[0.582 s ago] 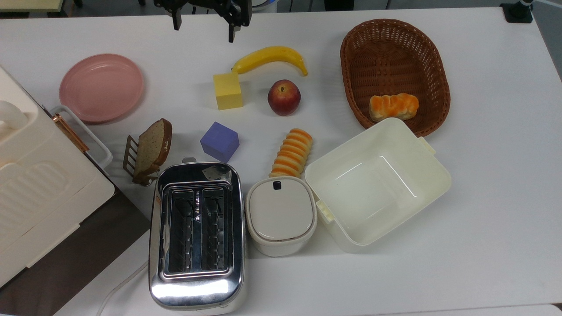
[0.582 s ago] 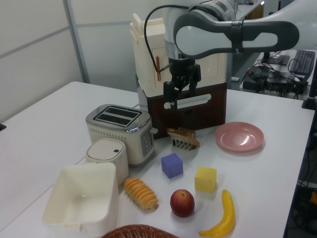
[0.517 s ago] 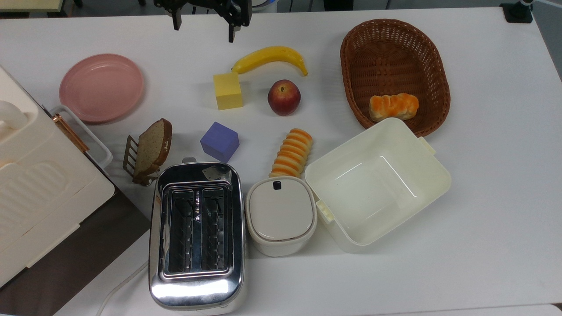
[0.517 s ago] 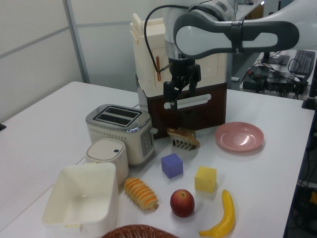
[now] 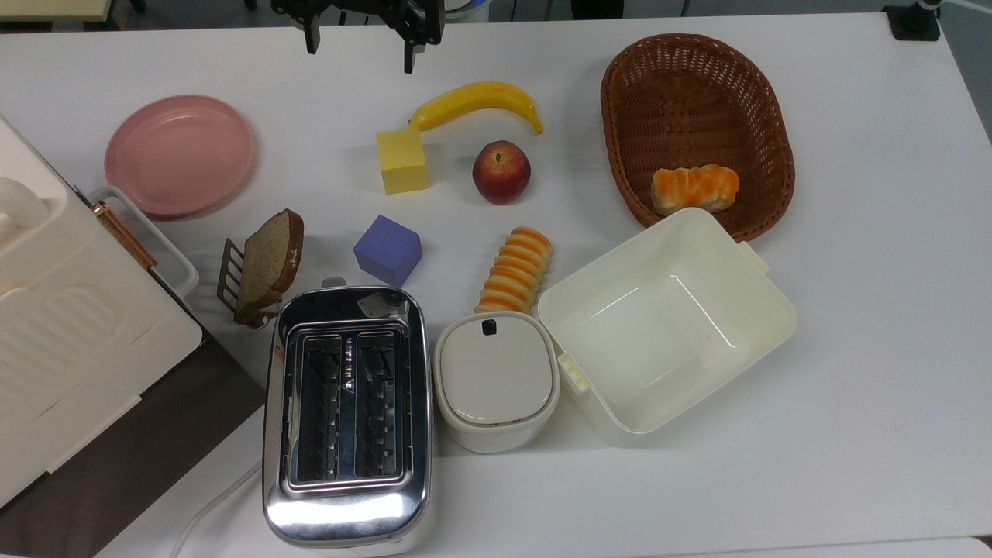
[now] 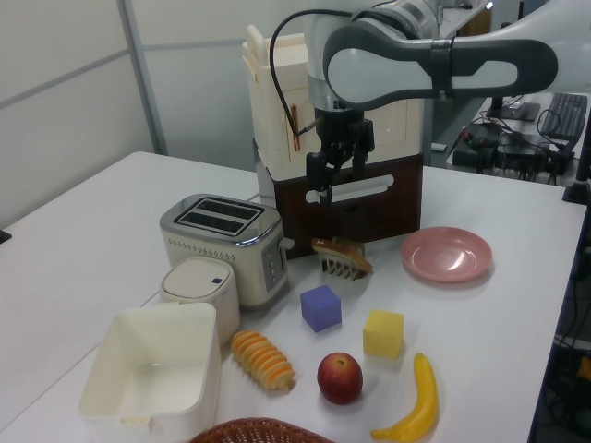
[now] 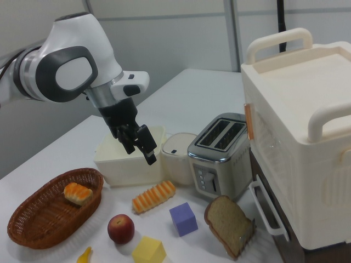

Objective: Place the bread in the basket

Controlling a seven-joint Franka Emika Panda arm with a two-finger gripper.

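Top view places my pincer open and empty at the desk's far edge. Bread lies on the near side of the apple, its long axis near-vertical, outside the basket.

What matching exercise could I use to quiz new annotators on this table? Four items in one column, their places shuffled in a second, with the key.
Items:
1. bread
2. braided roll
3. bread slice
4. banana

Places:
A. inside the basket
B. propped in a small rack beside the toaster
C. on the table between the purple cube and the cream container
D. on the table near the yellow cube, below the gripper in the top view

Pairs: 1-C, 2-A, 3-B, 4-D
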